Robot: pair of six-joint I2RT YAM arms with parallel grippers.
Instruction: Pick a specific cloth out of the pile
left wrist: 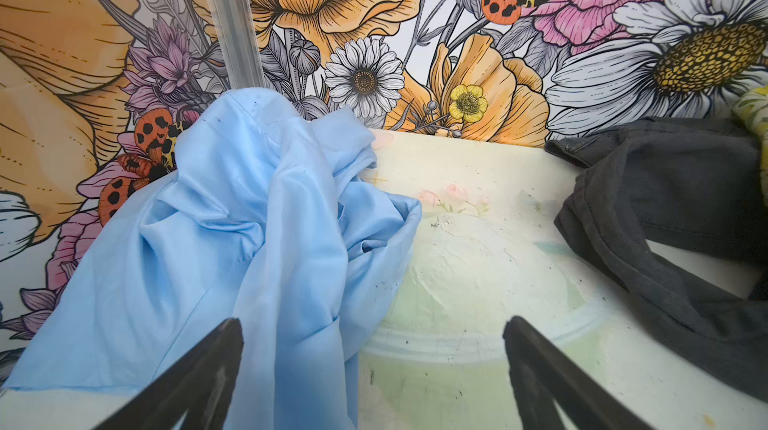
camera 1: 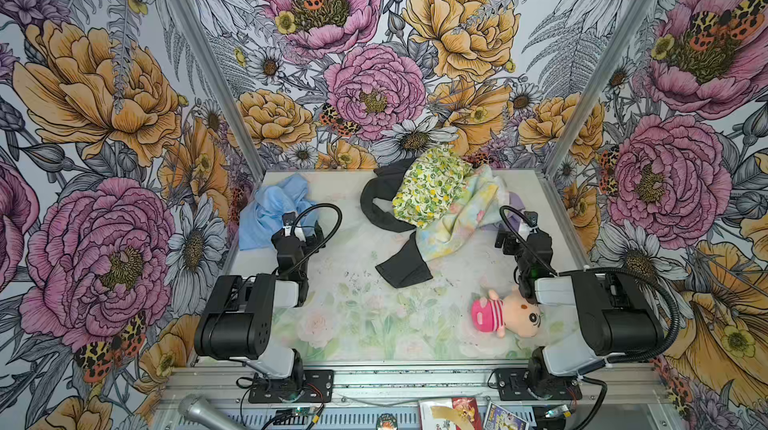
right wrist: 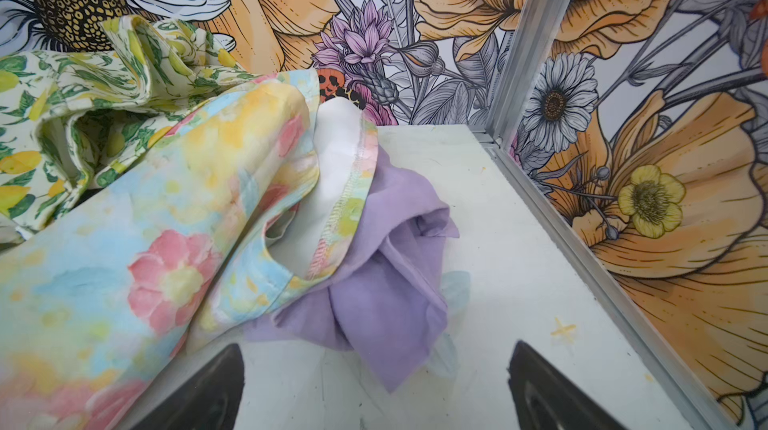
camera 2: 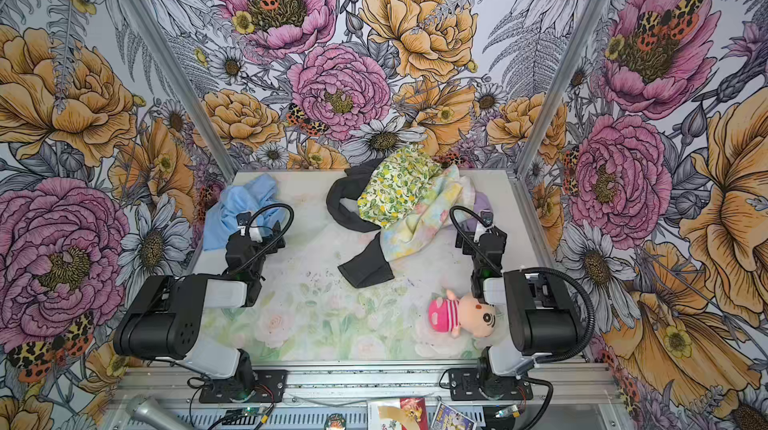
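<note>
Two arms, two tools. One light blue cloth [camera 1: 270, 207], bunched up in the far left corner of the table [camera 1: 353, 253], leaning on the left wall [camera 1: 199, 182]. One pile [camera 1: 440, 203] at the far side, right of the middle, well apart from the cloth. Four cloths in the pile: one black cloth [camera 1: 405, 270], one lemon cloth [camera 1: 432, 187] on top, one flower cloth [camera 1: 461, 224], and one lilac cloth [camera 1: 515, 201] peeking out on the right. One doll [camera 1: 505, 315] lying at the near right, close to the right arm. One microphone [camera 1: 199, 409] past the near edge of the table.

In both top views: the whole table and both arms, but no clear look at the fingertips.

Only in the left wrist view: the left tool [left wrist: 372, 324], fingers wide apart and clamped on nothing, with a fold of the cloth lying low in the gap beside one finger.

Only in the right wrist view: the right tool [right wrist: 374, 349], fingers also spread apart and holding nothing, just in front of the lilac cloth. Also there, the stitched edge of the flower cloth.

Doll and microphone in the top views alone.
</note>
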